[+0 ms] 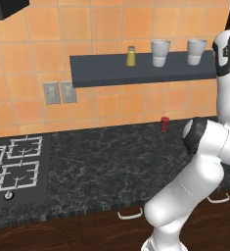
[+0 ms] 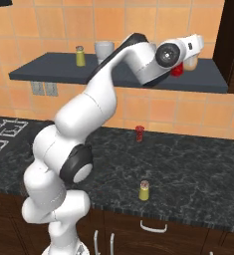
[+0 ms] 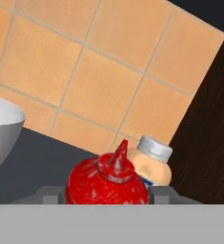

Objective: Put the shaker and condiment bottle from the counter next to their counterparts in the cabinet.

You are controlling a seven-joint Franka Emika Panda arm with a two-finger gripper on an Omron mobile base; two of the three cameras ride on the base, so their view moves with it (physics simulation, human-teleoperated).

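Shakers [image 2: 80, 56] [image 2: 145, 191], two; red bottle [image 3: 107, 183], one; cups [image 1: 160, 52] [image 1: 196, 51], two.

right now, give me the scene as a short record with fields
gripper: up at the shelf's right end, shut on the red bottle
red bottle: held, just in front of the tan bottle
shelf: bears the twin shaker and grey cups
shaker: upright on the counter near its front edge
left to do: release the bottle, then fetch the shaker
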